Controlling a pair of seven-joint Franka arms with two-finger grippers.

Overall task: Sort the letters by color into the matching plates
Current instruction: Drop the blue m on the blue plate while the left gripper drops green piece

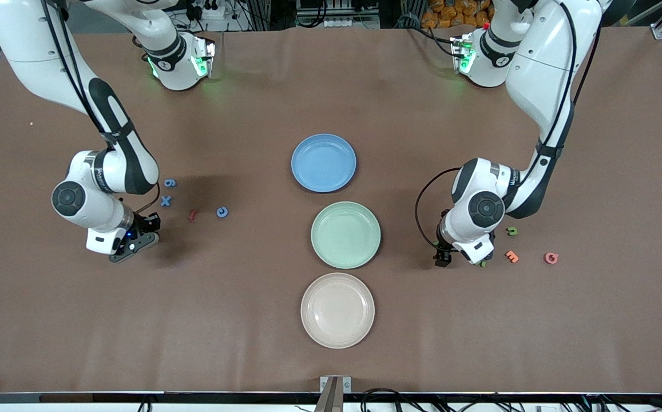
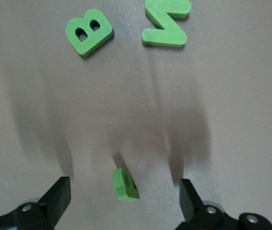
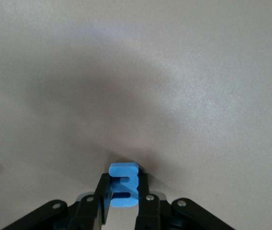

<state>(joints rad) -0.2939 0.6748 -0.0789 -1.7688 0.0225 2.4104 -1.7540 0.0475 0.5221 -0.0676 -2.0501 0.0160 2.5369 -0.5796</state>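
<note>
— Where's the right gripper (image 3: 124,203)?
— Low at the right arm's end of the table, clamped on a blue letter (image 3: 124,190).
— And the left gripper (image 2: 124,199)?
— Fingers spread wide around a small green letter (image 2: 125,184) lying on the table, near the green plate (image 1: 345,235).

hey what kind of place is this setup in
Probably a robotics lab: two white arms mounted at a brown-covered table, three plates laid out for sorting, the blue plate among them, and cables and aluminium framing around the edges.
</note>
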